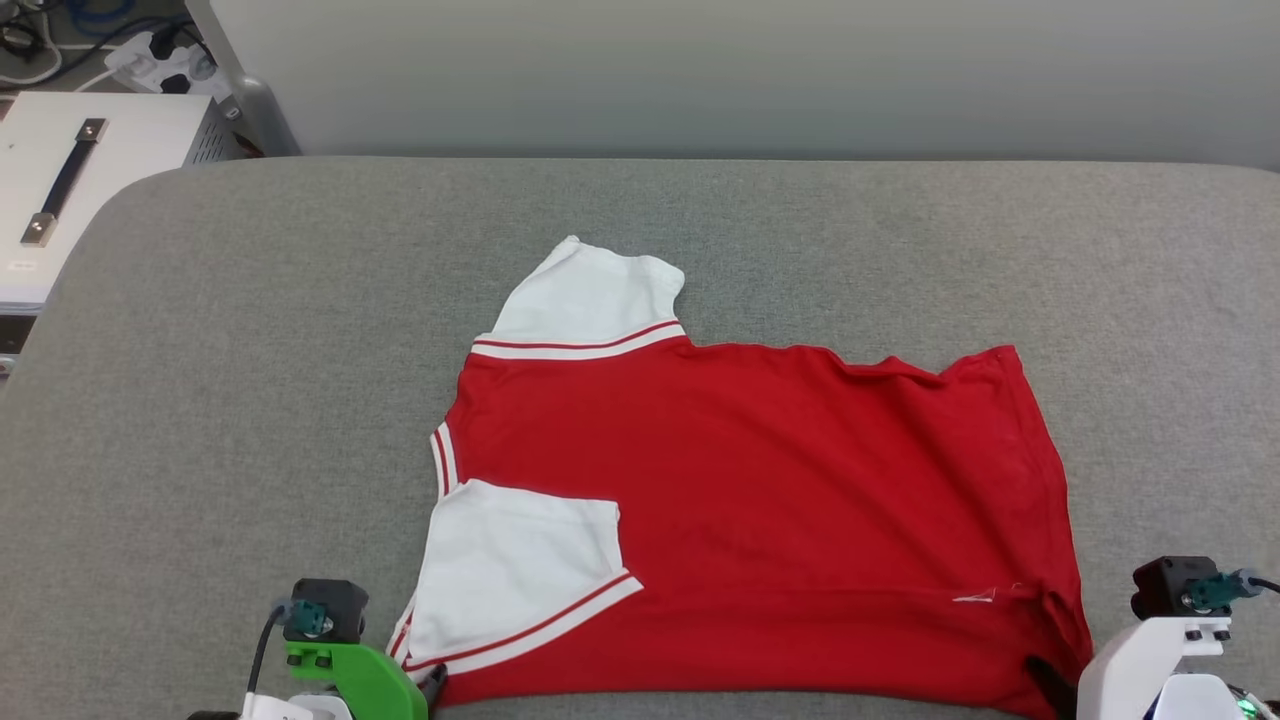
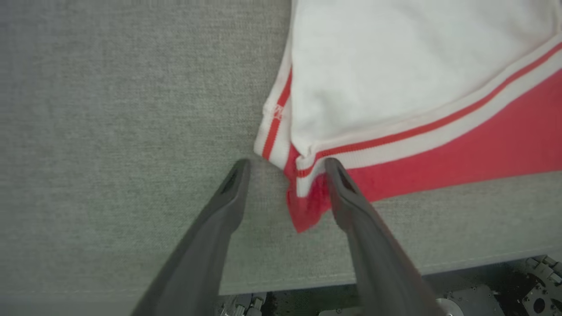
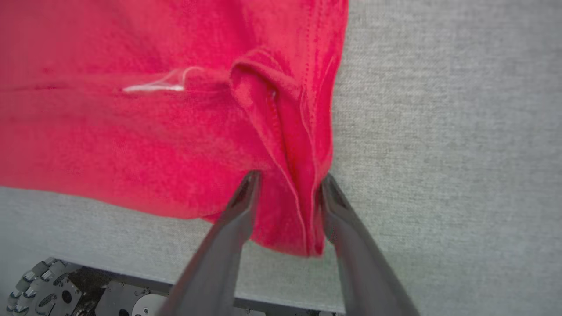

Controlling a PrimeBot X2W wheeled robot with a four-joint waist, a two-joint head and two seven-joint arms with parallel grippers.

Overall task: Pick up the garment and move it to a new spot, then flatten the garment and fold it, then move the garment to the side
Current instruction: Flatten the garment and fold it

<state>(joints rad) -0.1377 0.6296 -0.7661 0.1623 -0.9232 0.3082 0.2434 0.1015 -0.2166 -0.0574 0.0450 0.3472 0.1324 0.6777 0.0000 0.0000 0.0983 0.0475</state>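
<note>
The garment (image 1: 780,500) lies flat on the grey padded table (image 1: 250,350), plain red side up and collar end to the left. One white sleeve (image 1: 590,295) points away from me, and the other sleeve (image 1: 515,570) is folded onto the body. My left gripper (image 2: 286,166) is open at the near left corner, and the red corner (image 2: 303,210) sits between its fingers. My right gripper (image 3: 290,177) is open at the near right hem corner. A bunched fold of red cloth (image 3: 285,210) fills the gap between its fingers.
The table's front edge runs just below both corners, with the robot base and a wheel (image 3: 39,285) beneath it. A white case with a black handle (image 1: 60,180) and cables (image 1: 160,60) stand beyond the far left corner. Bare grey surface surrounds the garment.
</note>
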